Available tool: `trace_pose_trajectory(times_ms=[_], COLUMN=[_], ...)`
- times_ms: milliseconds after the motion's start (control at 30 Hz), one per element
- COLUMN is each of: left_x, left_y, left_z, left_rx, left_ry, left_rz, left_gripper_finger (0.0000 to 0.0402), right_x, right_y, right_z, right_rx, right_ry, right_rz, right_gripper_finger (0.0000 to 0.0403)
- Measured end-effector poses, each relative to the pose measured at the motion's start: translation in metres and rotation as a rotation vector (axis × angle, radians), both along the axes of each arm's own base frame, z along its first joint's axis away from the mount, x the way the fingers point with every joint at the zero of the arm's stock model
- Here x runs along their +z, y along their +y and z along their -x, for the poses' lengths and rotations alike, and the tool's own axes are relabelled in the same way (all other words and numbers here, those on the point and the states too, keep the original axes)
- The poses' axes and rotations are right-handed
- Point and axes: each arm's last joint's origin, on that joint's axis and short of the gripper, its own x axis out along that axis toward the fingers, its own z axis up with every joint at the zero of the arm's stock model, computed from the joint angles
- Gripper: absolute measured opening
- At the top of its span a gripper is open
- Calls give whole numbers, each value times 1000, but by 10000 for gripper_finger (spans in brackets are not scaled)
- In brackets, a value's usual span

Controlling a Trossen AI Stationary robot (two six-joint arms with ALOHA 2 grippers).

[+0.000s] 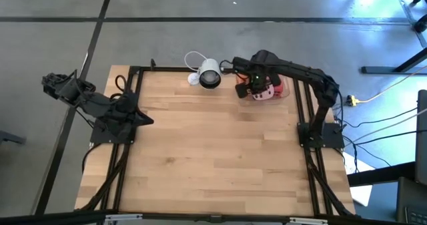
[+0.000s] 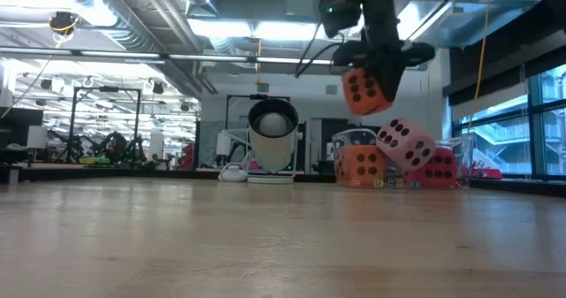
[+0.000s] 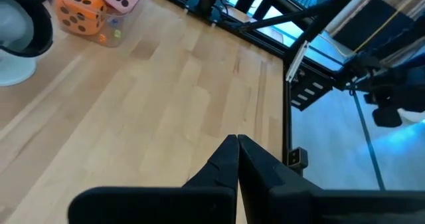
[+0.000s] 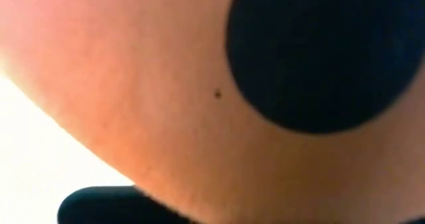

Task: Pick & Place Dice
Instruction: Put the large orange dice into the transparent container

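Above the far right part of the table (image 1: 213,151), an orange die (image 2: 364,89) hangs in the air, clamped in the right gripper (image 2: 376,64), whose dark fingers press on it from above. In the right wrist view the same die fills almost the whole picture: orange surface (image 4: 166,104) with one large dark dot, and a dark finger edge below it.

Under the lifted die, three more large dice rest in a cluster in a clear plastic bin. A second orange die (image 2: 359,166) sits flat in the bin. A pink die (image 2: 406,142) sits tilted, leaning between the orange one and a red die (image 2: 440,167) on the other side. Clear plastic shows around the cluster. From above, the pink die (image 1: 264,93) and a bit of the red one (image 1: 279,86) peek out beneath the right arm.

Just beside the dice toward the table's middle stands a white round camera (image 1: 208,74) with a black lens, well apart from the lifted die.

The left gripper (image 3: 237,159) waits above the table's left part with its two dark fingers pressed together and nothing between them; its arm (image 1: 93,101) is folded back.
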Motion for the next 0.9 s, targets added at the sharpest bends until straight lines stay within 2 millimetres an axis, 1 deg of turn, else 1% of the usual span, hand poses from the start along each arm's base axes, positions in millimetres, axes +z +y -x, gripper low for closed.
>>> trace_pose_trajectory(times_ms=[100,233,400,533,733,900], left_x=[0,-1,-1,-1,-1,-1], left_y=[0,0,0,0,0,1], left_z=[-2,-3,-4,-5,-6,-6], left_rx=[17,48,90,115,128,141], left_ry=[3,2,-2,-4,-5,-9], left_rz=[6,5,8,12,16,9], left_gripper_finger=[4,4,4,4,4,4], right_x=[-7,-22,-42,-56,-59,-55], right_y=[-14,-28,-40,-44,-44,-43], right_z=[-3,-5,-10,-14,-15,-12], right_rx=[19,47,101,142,170,190], right_ry=[-22,15,53,82,92,99], right_rz=[-6,-33,-84,-137,-144,-161], right_gripper_finger=[1,1,1,1,1,1])
